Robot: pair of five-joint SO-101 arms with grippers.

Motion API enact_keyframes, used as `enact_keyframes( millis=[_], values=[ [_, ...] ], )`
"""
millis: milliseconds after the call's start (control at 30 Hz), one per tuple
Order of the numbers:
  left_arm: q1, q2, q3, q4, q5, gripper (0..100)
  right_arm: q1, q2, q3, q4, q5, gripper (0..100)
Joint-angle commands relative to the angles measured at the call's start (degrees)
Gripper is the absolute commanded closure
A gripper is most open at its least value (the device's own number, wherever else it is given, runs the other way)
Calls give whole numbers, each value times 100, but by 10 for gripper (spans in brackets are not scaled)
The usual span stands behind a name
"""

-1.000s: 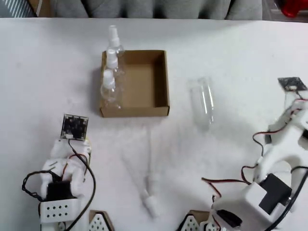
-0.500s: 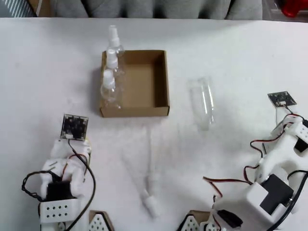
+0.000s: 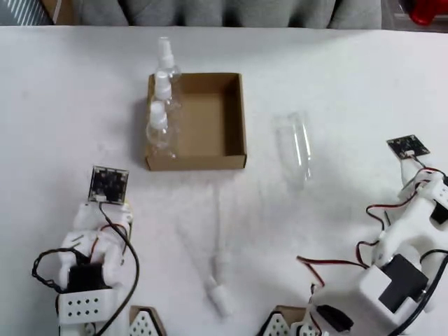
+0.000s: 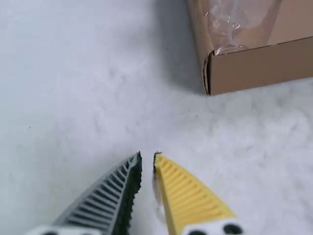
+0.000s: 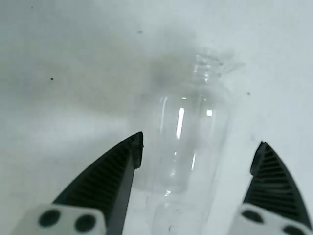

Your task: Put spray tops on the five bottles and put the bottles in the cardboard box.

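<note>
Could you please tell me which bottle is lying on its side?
The uncapped bottle on the table right of the cardboard box; the three capped bottles stand upright.

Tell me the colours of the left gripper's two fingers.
Left gripper: one yellow, one dark grey; clearest in left wrist view.

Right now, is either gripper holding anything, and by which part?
Nothing is held. The right gripper is open, not touching the capless bottle lying ahead of it; the left gripper is shut, empty.
</note>
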Motion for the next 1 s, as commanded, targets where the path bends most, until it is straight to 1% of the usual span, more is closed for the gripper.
enact_keyframes(
  millis=[0,167,267,433,600,667,800,867,967],
  values=[
    [-48,-110,-26,44,-62,946,22,-31,-44,-127,79,690],
    [-48,-110,-26,44,-62,946,-13,321,-149,-286,62,690],
    [-48,-110,-26,44,-62,947,31,655,-448,-242,53,694],
    [-48,-110,-26,44,-62,947,92,813,-721,-233,79,783],
    [-48,-110,-26,44,-62,947,48,778,-932,-154,88,802],
    [-48,-110,-26,44,-62,947,48,778,-1116,13,88,827],
    [-48,-110,-26,44,-62,947,48,778,-1556,391,44,992],
    [-48,-110,-26,44,-62,947,48,778,-1653,593,44,961],
    [-48,-110,-26,44,-62,947,75,813,-1670,664,35,971]
  ],
)
